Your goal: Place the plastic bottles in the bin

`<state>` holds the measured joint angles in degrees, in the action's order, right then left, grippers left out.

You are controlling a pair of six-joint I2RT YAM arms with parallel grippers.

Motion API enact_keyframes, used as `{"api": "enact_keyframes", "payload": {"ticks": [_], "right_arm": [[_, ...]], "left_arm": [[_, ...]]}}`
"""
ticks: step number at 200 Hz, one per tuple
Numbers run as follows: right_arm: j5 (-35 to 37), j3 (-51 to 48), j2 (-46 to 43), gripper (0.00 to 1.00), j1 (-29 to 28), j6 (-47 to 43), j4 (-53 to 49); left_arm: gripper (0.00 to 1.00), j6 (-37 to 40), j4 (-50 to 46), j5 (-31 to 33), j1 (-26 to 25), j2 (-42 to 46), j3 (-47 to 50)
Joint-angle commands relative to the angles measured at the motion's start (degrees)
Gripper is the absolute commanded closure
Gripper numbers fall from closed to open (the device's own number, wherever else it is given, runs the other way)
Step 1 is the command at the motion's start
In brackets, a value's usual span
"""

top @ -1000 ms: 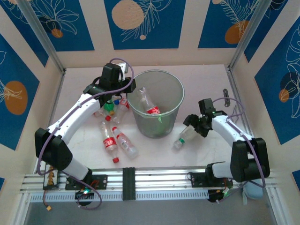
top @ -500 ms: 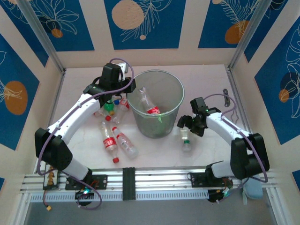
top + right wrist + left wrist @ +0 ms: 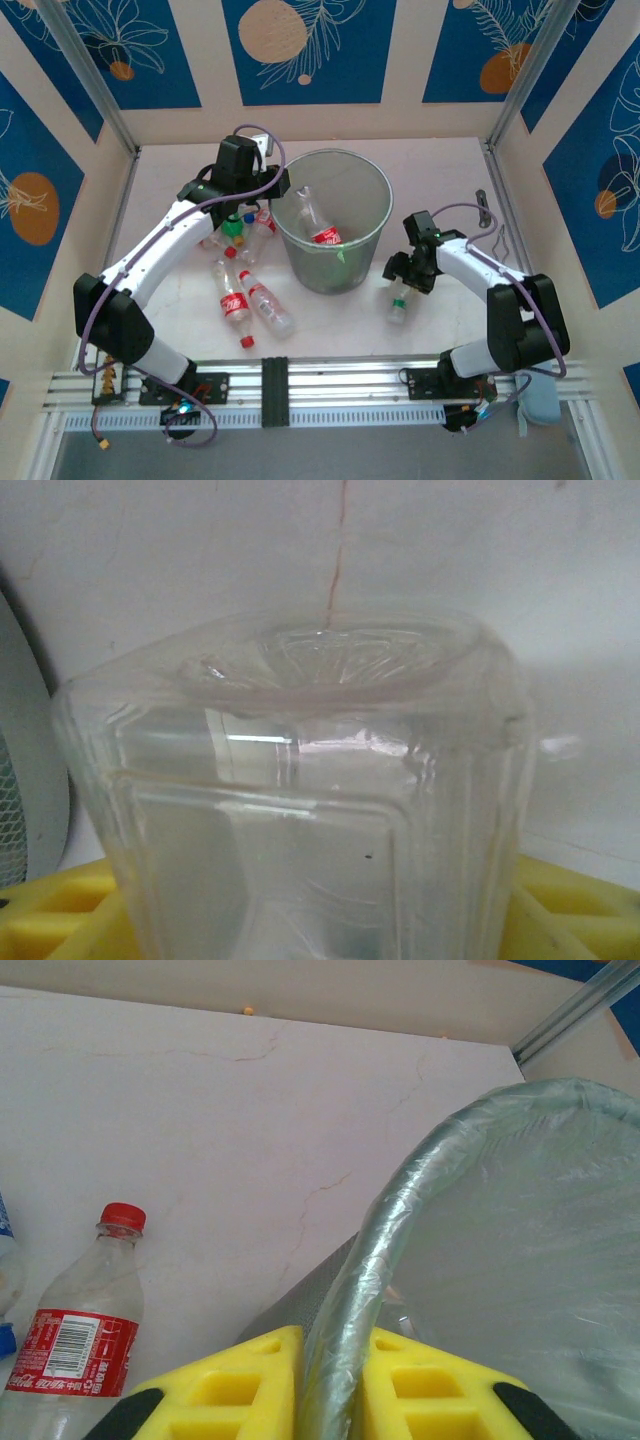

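Where the table (image 3: 440, 180) is widest, midway between its left and right edges, the bin (image 3: 345, 270) stands upright. One bottle with a red label (image 3: 320, 228) lies tilted inside it, neck towards the far edge.

The left gripper (image 3: 278, 186) is at the bin's left side. In the left wrist view its yellow fingers (image 3: 235, 1385) stand one outside and one inside the rim (image 3: 370, 1260), and the jaws are pinching that rim between them.

Just beside the bin on its right, towards the near edge, a clear bottle with green on it (image 3: 398, 305) lies on the table. The right gripper (image 3: 408, 272) is directly over its far end. In the right wrist view the clear bottle (image 3: 300, 780) sits between the yellow pads (image 3: 50, 910), its moulded base showing. The jaws stand one on each side of it; I cannot tell whether they press on it.

Left of the bin, two red-labelled bottles (image 3: 235, 302) lie side by side on the table, close to the near edge. One of them has its red cap (image 3: 247, 341) on the near side. A cluster of bottles (image 3: 236, 228), one of them green, lies partly hidden under the left arm (image 3: 165, 245), near the bin. The left wrist view shows a red-capped bottle (image 3: 75, 1345) lying on the table beside the bin.
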<state>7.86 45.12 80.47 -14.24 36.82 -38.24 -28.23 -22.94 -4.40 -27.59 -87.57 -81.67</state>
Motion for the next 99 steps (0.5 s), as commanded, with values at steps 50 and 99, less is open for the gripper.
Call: {"api": "enact_keyframes", "payload": {"ticks": [50,99], "right_arm": [[-1.85,12.26,-16.04,0.42,7.76,-9.72,-8.47],[-1.52,34.23,-17.50,0.45,7.81,-15.58,-10.53]], "left_arm": [[0.79,-0.55,0.21,0.07,0.40,-0.03,-0.22],[0.79,0.98,-1.10,1.00,-1.63,-1.64,-2.15]]}}
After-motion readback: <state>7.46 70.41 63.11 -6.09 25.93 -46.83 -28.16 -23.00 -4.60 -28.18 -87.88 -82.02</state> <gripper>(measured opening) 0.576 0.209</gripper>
